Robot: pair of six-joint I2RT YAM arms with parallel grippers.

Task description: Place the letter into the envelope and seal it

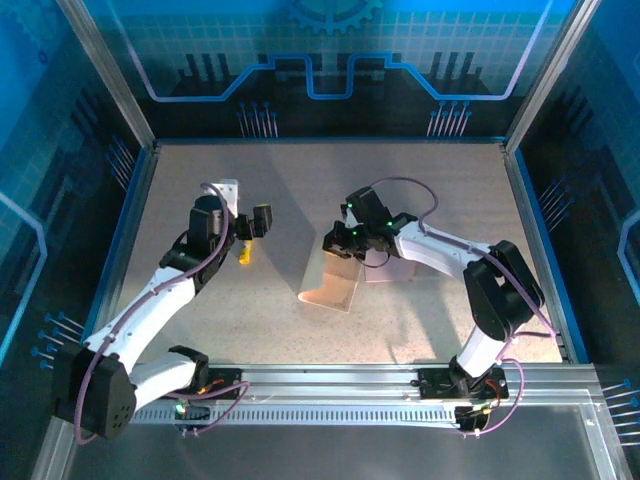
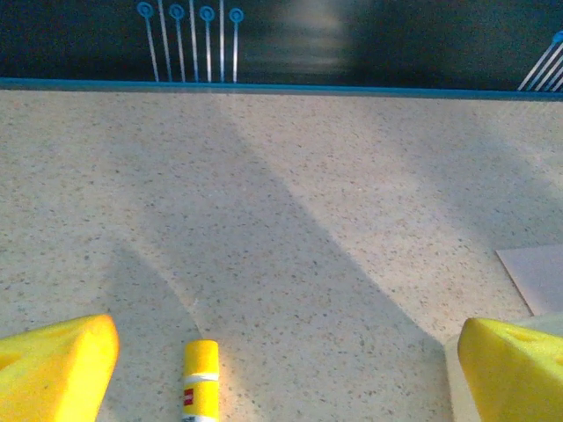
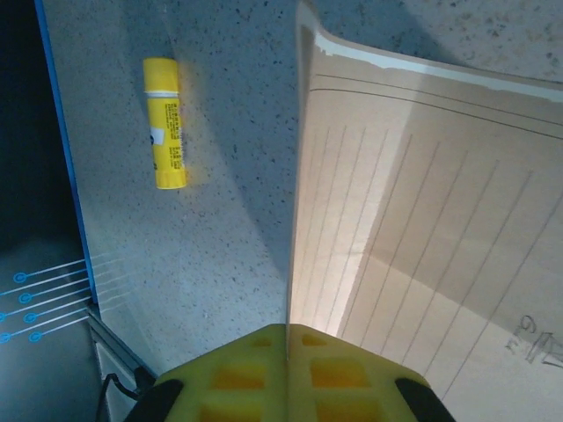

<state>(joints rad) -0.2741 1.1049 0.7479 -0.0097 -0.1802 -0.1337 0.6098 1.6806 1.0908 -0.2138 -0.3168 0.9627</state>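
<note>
Tan letter stands pinched edge-on between the yellow right fingers.

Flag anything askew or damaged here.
The letter stands tilted up from the table, one edge pinched in the shut right claw. Its far edge shows a ragged whitish strip. The yellow stick lies on its side nearby.

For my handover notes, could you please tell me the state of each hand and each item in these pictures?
left hand: wide open, empty.
right hand: shut on the letter's edge.
letter: pinched at one edge, raised and tilted.
envelope: lying flat, ungripped; flap position unclear.
glue stick: lying on its side near the left hand, ungripped.
</note>
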